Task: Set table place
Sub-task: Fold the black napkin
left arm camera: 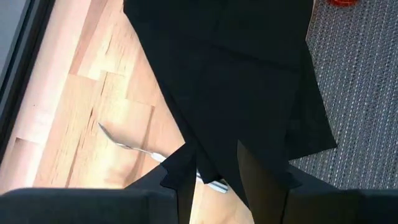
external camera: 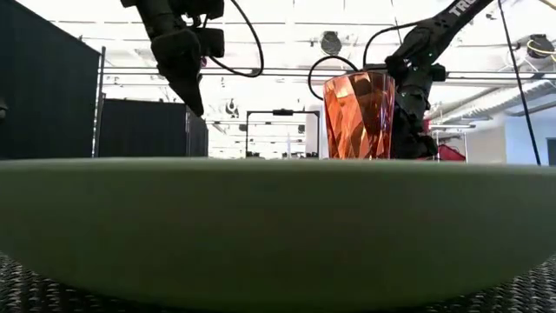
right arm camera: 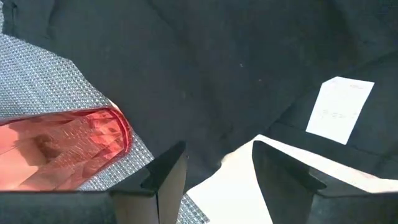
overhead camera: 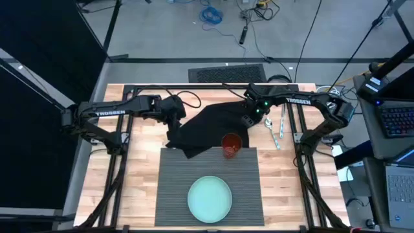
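The ribbed dark grey placemat [overhead camera: 246,188] lies at the table's near middle. On it rest a pale green plate [overhead camera: 209,199] and, at its far edge, an orange-red cup [overhead camera: 231,145]. A black napkin [overhead camera: 208,124] lies crumpled beyond the cup, its near edge overlapping the mat. My left gripper [overhead camera: 176,123] is at the napkin's left end, raised and open above the cloth. My right gripper [right arm camera: 217,163] is low at the napkin's right end, beside the cup [right arm camera: 62,146]. It is open, with its fingers standing over the cloth's edge near a white label [right arm camera: 339,109]. My left gripper holds nothing, its two parted fingers hanging above the napkin's left end [left arm camera: 217,149] and pointing down. The cloth spreads away from the fingers toward the mat [left arm camera: 367,93].
Two pieces of cutlery [overhead camera: 277,133] lie on the wood right of the napkin. Another [left arm camera: 124,143] lies on the wood under the napkin's left end. Bare plank tabletop [overhead camera: 129,181] shows on either side of the mat.
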`<state>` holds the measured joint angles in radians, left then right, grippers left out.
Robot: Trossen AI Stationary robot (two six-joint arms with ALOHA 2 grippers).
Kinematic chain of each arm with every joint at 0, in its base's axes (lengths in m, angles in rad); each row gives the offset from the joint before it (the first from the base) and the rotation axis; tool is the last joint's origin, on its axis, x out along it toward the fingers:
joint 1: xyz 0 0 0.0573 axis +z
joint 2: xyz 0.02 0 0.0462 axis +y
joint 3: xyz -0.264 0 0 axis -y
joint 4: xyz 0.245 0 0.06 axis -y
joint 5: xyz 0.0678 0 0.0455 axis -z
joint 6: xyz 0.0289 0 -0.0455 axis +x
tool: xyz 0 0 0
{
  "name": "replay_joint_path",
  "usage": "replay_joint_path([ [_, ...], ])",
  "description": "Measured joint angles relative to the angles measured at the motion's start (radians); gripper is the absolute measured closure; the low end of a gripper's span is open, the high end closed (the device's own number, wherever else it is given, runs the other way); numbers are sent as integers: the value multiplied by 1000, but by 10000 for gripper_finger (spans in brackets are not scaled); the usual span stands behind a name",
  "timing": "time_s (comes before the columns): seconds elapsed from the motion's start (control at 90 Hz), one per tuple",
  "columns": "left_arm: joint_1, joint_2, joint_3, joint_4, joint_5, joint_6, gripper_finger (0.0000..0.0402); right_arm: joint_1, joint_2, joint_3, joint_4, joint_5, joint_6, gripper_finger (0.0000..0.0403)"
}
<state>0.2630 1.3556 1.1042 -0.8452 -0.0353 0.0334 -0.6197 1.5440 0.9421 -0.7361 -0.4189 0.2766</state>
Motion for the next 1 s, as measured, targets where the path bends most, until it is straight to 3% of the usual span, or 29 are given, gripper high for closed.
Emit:
replay_joint_path([
  [0.644,-1,0,0,-2,0,0,299,0,145,-1,57,0,-25,248],
  [0.744,-1,0,0,-2,0,4,299,0,148,-1,81,0,-32,282],
  [0.9,-1,0,0,-1,0,8,299,0,149,-1,110,1,-41,384],
  [1.0,-1,0,0,-1,0,8,299,0,147,-1,110,1,-42,395],
])
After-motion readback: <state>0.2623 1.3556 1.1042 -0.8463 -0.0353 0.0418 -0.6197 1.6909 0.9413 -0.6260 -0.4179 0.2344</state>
